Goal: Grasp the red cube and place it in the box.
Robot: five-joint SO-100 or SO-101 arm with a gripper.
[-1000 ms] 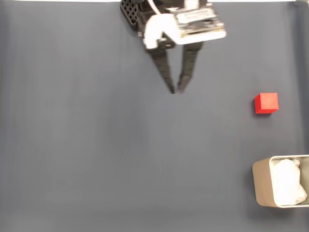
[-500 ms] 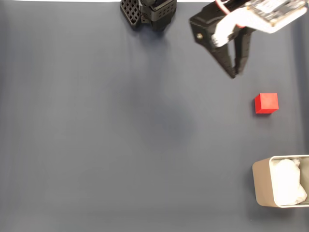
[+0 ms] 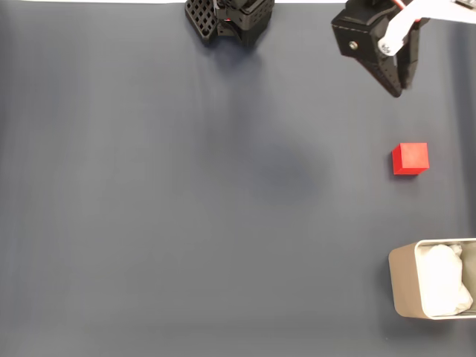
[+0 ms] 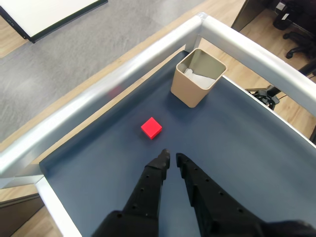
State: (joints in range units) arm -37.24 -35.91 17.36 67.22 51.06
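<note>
Step in hand, as I judged it: approach, before any grasp. In the fixed view the gripper [image 3: 398,91] hung at about 1 o'clock of the frame, above the dark blue mat [image 3: 186,208], fingers pointing down-frame. Jaws were nearly together with just a thin slit between the tips, nothing held; the wrist view [image 4: 171,157] showed the same narrow gap.

The red cube [image 3: 410,158] sat flat on the mat at 6 o'clock from the fingertips, near but apart. In the wrist view the cube [image 4: 151,127] lay at roughly 11 o'clock from the tips. The beige box [image 3: 431,288] stood at 6 o'clock from the cube, well apart, at the frame's right edge, white lining inside; in the wrist view the box [image 4: 197,77] was at 1 o'clock beyond the cube.

Next move likely called for: spread the jaws wider than the cube, advance and drop so the fingers straddle it, then clamp.
</note>
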